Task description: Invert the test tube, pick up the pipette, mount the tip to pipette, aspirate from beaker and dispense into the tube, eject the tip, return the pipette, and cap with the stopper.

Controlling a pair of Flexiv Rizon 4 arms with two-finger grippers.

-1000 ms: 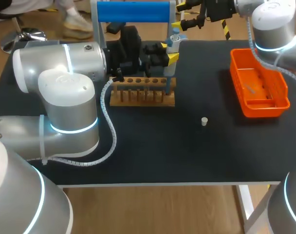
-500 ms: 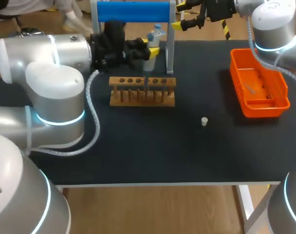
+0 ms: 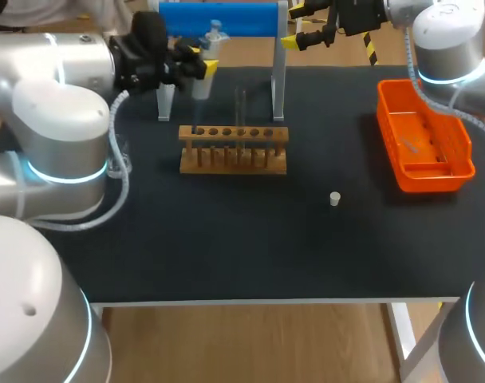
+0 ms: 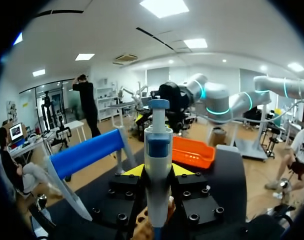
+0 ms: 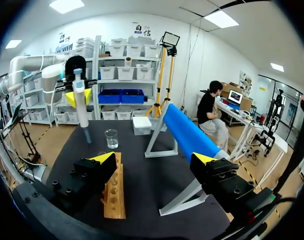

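Two grippers noted. Our left gripper (image 3: 203, 62) is clamped on the white-and-blue pipette (image 4: 157, 150), held upright above the far-left part of the black worktop (image 3: 226, 239). Our right gripper (image 5: 154, 158) is spread apart at the far edge. The clear glass test tube (image 3: 241, 108) stands in the wooden rack (image 3: 233, 153).

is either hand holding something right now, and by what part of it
The left hand holds the pipette, with its fingers closed on the white body below the blue plunger. The right hand is open and holds nothing.
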